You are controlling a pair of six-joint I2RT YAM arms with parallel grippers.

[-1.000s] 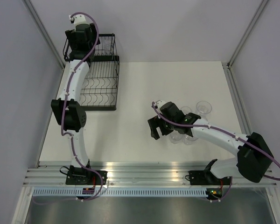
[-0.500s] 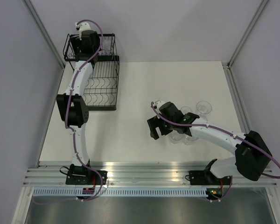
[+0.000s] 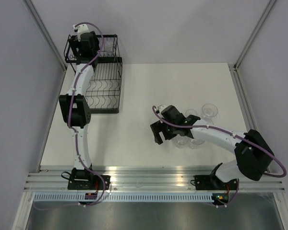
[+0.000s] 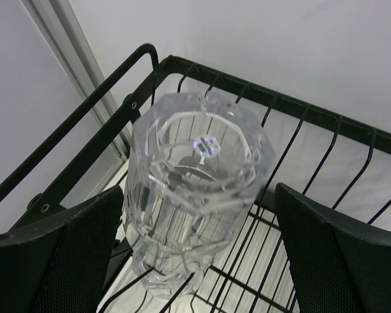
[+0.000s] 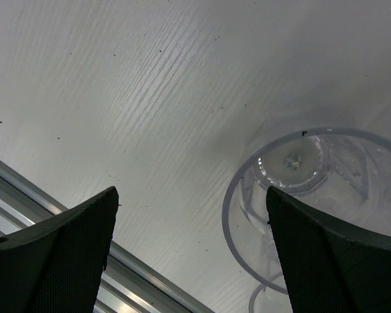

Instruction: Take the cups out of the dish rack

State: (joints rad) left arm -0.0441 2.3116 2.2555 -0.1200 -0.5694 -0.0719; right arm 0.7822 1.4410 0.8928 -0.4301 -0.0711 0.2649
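Note:
The black wire dish rack (image 3: 105, 91) stands at the table's far left. My left gripper (image 3: 82, 44) reaches over its raised back tier. In the left wrist view one clear cup (image 4: 194, 163) lies tilted on the rack's wires (image 4: 300, 107), its base toward the camera. My left gripper (image 4: 199, 195) is open with a finger on each side of that cup. My right gripper (image 3: 161, 132) is open and empty over the table, left of several clear cups (image 3: 210, 110) standing there. The right wrist view shows one upright cup (image 5: 306, 195) beside the right finger.
An aluminium rail (image 3: 153, 175) runs along the table's near edge and also shows in the right wrist view (image 5: 65, 215). Grey walls and a corner post (image 4: 72, 59) stand close behind and left of the rack.
My left arm has shifted slightly over the rack's back tier and its elbow has moved toward the rack. The right gripper has lowered slightly and stays open.

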